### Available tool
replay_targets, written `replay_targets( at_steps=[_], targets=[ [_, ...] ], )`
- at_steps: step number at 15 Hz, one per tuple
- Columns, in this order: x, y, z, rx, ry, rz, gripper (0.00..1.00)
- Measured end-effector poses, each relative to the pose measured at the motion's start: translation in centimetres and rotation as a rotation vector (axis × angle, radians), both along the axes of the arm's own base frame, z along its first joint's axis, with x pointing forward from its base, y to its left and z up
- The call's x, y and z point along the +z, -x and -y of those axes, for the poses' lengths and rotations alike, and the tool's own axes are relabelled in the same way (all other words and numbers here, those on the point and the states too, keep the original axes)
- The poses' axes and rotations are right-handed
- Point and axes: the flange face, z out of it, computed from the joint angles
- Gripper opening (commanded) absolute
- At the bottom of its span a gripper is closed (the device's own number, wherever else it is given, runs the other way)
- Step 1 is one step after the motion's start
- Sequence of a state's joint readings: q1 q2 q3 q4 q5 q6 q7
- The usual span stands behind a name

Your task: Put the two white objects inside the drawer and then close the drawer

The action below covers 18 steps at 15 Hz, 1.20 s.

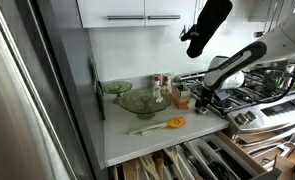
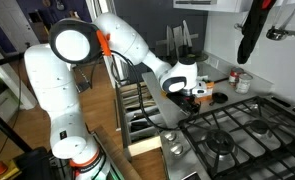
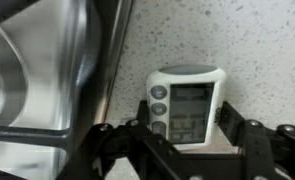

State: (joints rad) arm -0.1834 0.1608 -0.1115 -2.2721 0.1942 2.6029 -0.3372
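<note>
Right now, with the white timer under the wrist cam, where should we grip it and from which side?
Timer: pinch its two straight long sides, coming straight down. It seems to lie face-up on the counter, and the gripper has its jaws closed on those sides. The rounded top may slip.

My arm (image 2: 127, 40) stretches out, wrist pitched down, and my gripper (image 3: 182, 140) sits low, jaws closed on the timer.

The arm (image 2: 72, 60) is built of rounded white shells with dark seams, a large round joint cap rimmed in black, and an orange mark beside it. The end effector (image 2: 199, 92) is black, with linked matte-black fingers (image 3: 255, 140).
</note>
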Motion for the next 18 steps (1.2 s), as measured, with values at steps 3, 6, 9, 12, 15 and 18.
replay_targets(
  at_steps=[3, 6, 9, 12, 15, 18],
  targets=[
    [0.5, 0.5, 0.2, -0.013, -0.002, 0.003, 0.45],
    [1.3, 2.1, 0.0, -0.033, -0.021, -0.017, 0.45],
    [2.0, 5.0, -1.0, -0.037, -0.06, -0.061, 0.45],
    [2.2, 8.3, -2.4, -0.044, -0.115, -0.11, 0.45],
    [1.8, 11.4, -4.0, -0.048, -0.179, -0.171, 0.45],
    [1.1, 13.7, -5.4, -0.053, -0.234, -0.228, 0.45]
  ],
)
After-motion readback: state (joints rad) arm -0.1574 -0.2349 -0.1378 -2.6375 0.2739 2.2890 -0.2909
